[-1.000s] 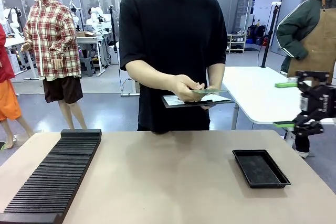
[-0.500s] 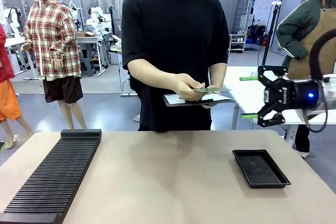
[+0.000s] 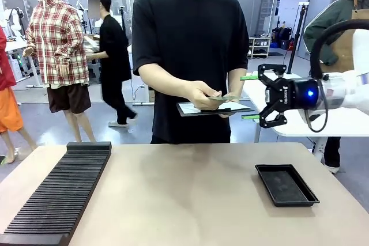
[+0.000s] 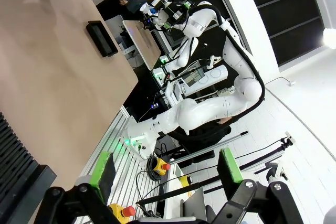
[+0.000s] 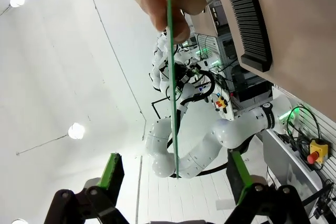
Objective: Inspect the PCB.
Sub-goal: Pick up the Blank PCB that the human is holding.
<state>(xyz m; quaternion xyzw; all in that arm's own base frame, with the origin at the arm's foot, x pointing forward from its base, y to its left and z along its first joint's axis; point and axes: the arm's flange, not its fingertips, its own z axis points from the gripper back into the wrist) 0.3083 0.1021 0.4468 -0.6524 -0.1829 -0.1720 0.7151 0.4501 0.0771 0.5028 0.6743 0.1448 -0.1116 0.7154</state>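
Beyond the table (image 3: 184, 194), a person's hand (image 3: 203, 94) holds the circuit board (image 3: 228, 98) over a clipboard (image 3: 199, 109); thin, light, stiff, it likely wants an edge pinch from the right gripper (image 3: 249, 97), spread wide like the left gripper (image 4: 166, 167).

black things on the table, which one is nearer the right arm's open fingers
The shallow black tray, lying on the right, below the right gripper. The long ribbed rack runs along the far left edge.
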